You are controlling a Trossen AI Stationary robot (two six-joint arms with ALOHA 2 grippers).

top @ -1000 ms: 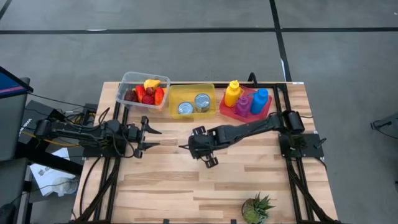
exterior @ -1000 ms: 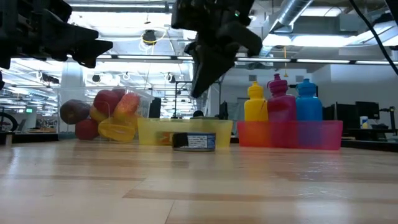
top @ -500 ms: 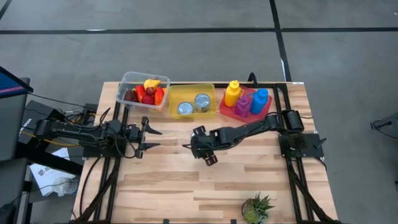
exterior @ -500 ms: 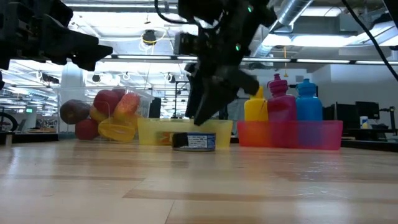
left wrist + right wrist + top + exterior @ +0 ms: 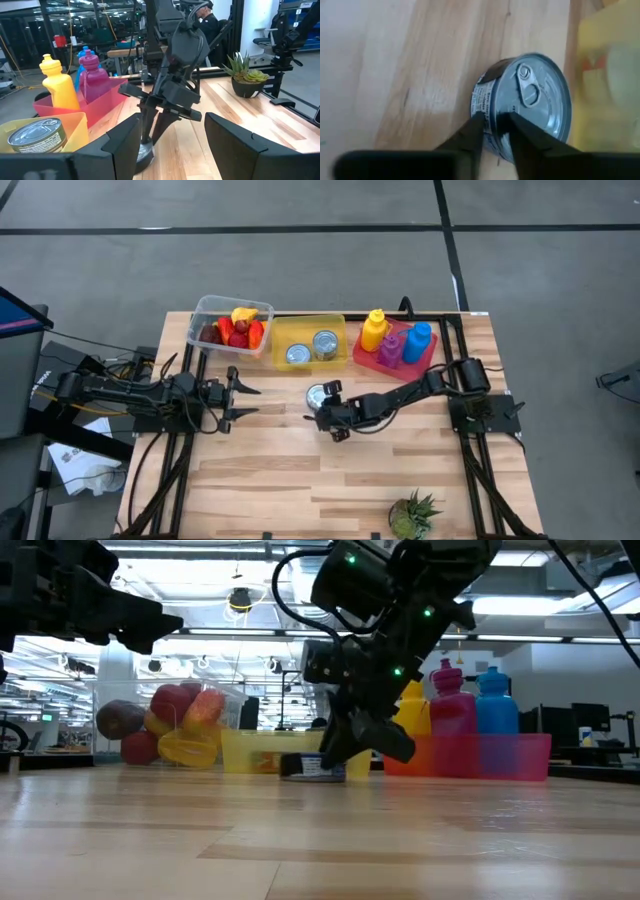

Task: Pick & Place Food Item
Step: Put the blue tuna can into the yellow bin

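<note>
The can stands upright on the bare table, just ahead of the right gripper, near the yellow bin. The fingers are low, nearly together, tips at the can's near side, not around it; likely lining up a grasp, they must spread first. Open wood lies behind and beside the gripper. The left gripper waits well apart, jaws parted, empty.
</note>
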